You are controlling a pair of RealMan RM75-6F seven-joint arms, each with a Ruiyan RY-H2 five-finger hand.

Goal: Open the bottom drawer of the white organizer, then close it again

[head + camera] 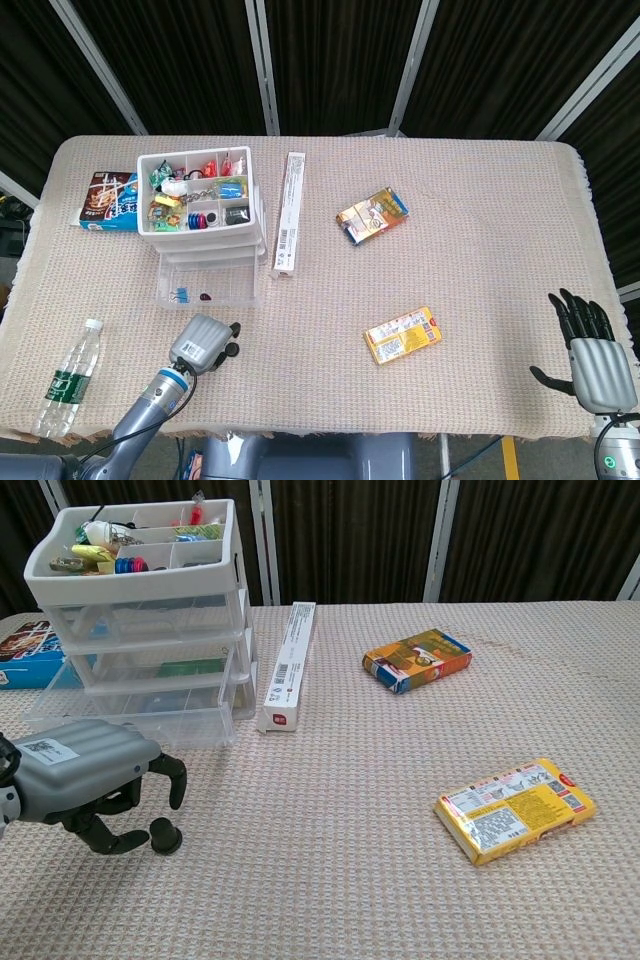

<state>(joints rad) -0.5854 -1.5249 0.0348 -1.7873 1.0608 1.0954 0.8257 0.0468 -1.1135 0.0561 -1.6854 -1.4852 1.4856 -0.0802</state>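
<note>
Head view: showing a white organizer (pixel 196 191) sitting at the far left of a table (pixel 470 220) covered in beige woven cloth, its open top tray packed with small colourful items. Standing pulled out toward the robot, the bottom drawer (pixel 204 283), clear plastic, with a blue item and a small dark red one lying inside. Resting just in front of that drawer, apart from it, the left hand (pixel 204 342), grey back upward, fingers curled under and gripping nothing. Hovering at the near right corner of the table, the right hand (pixel 589 352), fingers spread and pointing away from the robot, holding nothing.

Chest view: showing the left hand (pixel 88 784) with dark fingers parted around a small black round object on the cloth, near the drawer's front edge (pixel 140 726); possibly a narrow gap between them, though hard to judge from this low angle. Sitting closed above it, the two upper drawers.

Lying beside the organizer on its right, a long white box (pixel 286 213), end toward the robot. Further right, an orange and blue snack pack (pixel 372 215), and nearer the robot a yellow packet (pixel 402 334). Peeking out at the organizer's left, a blue snack bag (pixel 108 200). Lying near the left front edge, a water bottle (pixel 68 378) with a green label and white cap.
</note>
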